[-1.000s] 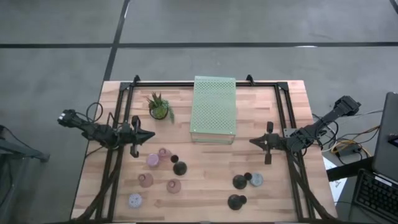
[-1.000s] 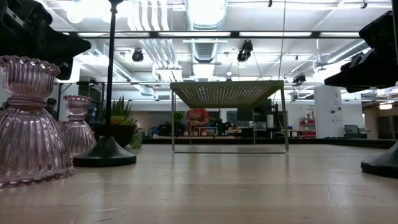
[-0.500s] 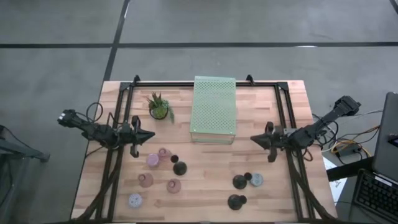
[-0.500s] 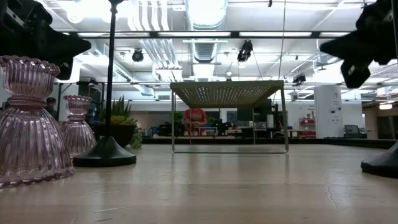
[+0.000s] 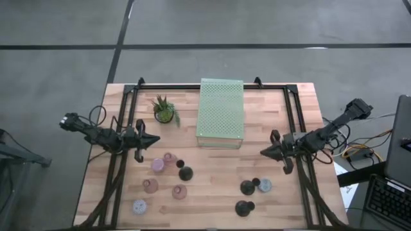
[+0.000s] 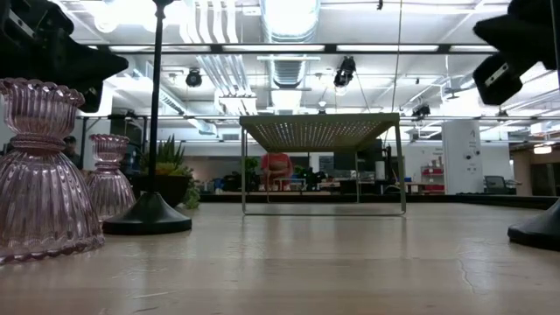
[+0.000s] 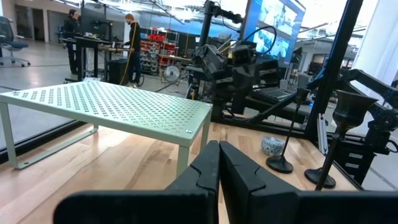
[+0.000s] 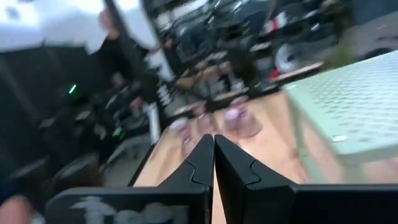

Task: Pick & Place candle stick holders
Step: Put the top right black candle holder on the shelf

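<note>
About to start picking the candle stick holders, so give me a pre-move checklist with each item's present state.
1. Left gripper empty, jaws shut: ok.
2. Right gripper empty, jaws shut: ok. Both need opening before a grasp.
3. Candle stick holders standing on the table: ok.
4. Perforated stand top bare: ok.
5. Potted plant apart from the holders: ok.
6. Right gripper steady: no, still moving.

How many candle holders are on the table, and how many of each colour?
Pink glass candle holders: 4
Black candle holders: 3
Pale grey-blue candle holders: 2
Total: 9
</note>
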`<state>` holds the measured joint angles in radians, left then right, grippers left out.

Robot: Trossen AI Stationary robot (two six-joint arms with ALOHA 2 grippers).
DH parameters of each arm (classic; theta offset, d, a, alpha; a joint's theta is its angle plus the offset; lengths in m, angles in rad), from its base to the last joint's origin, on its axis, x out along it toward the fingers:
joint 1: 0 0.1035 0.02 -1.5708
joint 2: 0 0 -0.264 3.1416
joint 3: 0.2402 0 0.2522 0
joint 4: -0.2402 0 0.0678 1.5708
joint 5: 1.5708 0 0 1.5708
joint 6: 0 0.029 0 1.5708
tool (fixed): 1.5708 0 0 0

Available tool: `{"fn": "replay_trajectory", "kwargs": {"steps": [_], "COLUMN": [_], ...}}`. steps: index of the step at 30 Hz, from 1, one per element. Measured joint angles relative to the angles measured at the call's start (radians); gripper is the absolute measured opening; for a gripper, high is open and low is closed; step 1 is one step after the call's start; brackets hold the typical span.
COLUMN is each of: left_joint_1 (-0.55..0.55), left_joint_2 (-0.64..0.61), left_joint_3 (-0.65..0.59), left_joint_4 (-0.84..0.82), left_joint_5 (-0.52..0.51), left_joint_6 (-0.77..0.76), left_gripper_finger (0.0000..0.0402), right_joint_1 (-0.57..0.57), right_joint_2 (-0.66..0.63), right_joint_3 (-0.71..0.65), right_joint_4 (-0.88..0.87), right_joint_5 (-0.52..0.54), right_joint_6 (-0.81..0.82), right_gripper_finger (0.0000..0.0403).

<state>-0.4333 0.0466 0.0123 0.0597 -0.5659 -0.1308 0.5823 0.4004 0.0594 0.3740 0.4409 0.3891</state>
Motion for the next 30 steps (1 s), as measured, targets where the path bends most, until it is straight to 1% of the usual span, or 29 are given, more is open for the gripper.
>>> {"fn": "replay_trajectory", "kwargs": {"steps": [1, 4, 7, 10, 14, 17, 21, 25, 27, 30], "left_joint_1": [0.0, 0.0, 0.0, 0.0, 0.0, 0.0, 0.0, 0.0, 0.0, 0.0], "left_joint_2": [0.0, 0.0, 0.0, 0.0, 0.0, 0.0, 0.0, 0.0, 0.0, 0.0], "left_joint_3": [0.0, 0.0, 0.0, 0.0, 0.0, 0.0, 0.0, 0.0, 0.0, 0.0], "left_joint_4": [0.0, 0.0, 0.0, 0.0, 0.0, 0.0, 0.0, 0.0, 0.0, 0.0], "left_joint_5": [0.0, 0.0, 0.0, 0.0, 0.0, 0.0, 0.0, 0.0, 0.0, 0.0], "left_joint_6": [0.0, 0.0, 0.0, 0.0, 0.0, 0.0, 0.0, 0.0, 0.0, 0.0], "left_gripper_finger": [0.0012, 0.0012, 0.0012, 0.0012, 0.0012, 0.0012, 0.0012, 0.0012, 0.0012, 0.0012], "right_joint_1": [0.0, 0.0, 0.005, 0.021, 0.044, 0.07, 0.121, 0.166, 0.177, 0.181], "right_joint_2": [0.0, 0.005, 0.041, 0.085, 0.152, 0.223, 0.316, 0.415, 0.463, 0.53], "right_joint_3": [0.027, 0.114, 0.172, 0.204, 0.234, 0.245, 0.255, 0.251, 0.251, 0.261], "right_joint_4": [-0.069, -0.298, -0.387, -0.395, -0.395, -0.394, -0.353, -0.195, -0.158, -0.151], "right_joint_5": [-0.018, -0.024, -0.062, -0.125, -0.167, -0.19, -0.189, -0.177, -0.157, -0.111], "right_joint_6": [0.006, 0.042, 0.077, 0.076, 0.076, 0.096, 0.122, 0.101, 0.088, 0.081], "right_gripper_finger": [0.001, 0.0023, 0.0051, 0.0089, 0.0136, 0.016, 0.0177, 0.0182, 0.0183, 0.0183]}}
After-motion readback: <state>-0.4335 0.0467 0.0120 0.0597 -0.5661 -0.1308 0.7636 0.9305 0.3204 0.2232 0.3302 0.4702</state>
